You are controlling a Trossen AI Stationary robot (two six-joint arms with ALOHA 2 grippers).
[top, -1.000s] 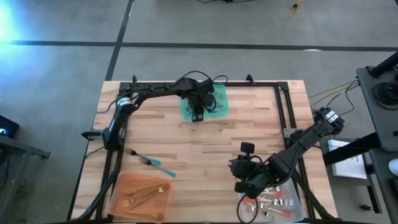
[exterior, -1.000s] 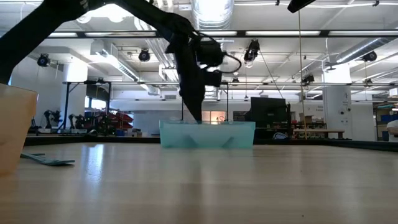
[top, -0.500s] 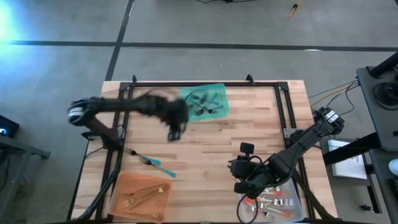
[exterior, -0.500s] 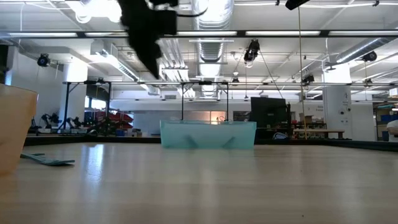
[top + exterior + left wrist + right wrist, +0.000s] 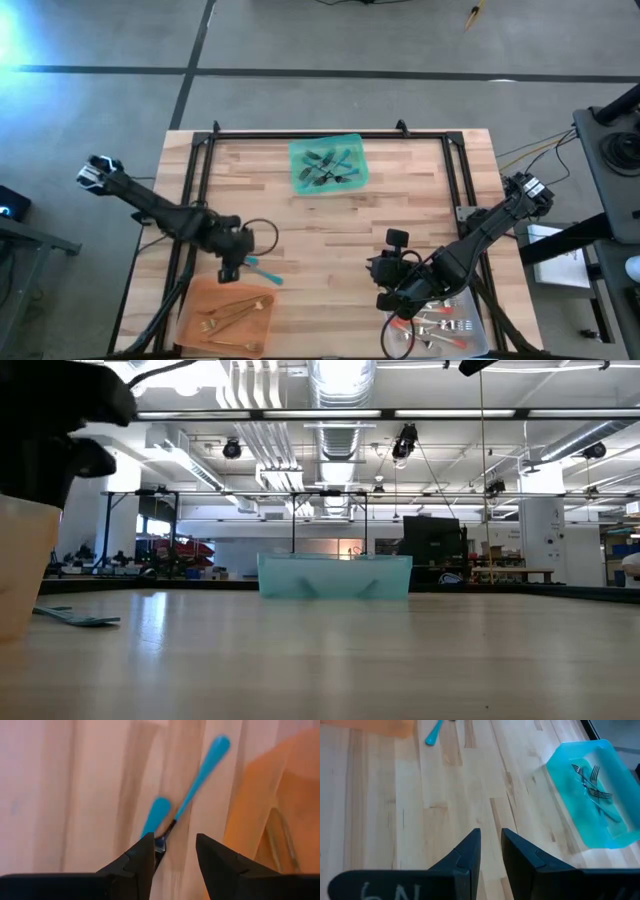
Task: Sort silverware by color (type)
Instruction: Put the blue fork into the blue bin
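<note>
Silverware, teal-handled, two pieces: side by side on the desk near its left edge, just beyond the orange tray. Left gripper hovers directly over them, fingers parted, nothing held; the left wrist view shows both teal handles lying just ahead of the fingertips.

Writing: an "N" on the right gripper.

Teal tray, at the desk's far edge: several teal-handled forks inside.

Orange tray, at the near left corner: gold utensils.

Clear tray, at the near right corner: red-handled pieces.

Right gripper: beside the clear tray at the near right, fingers set a narrow gap apart, holding nothing, as its wrist view shows.
</note>
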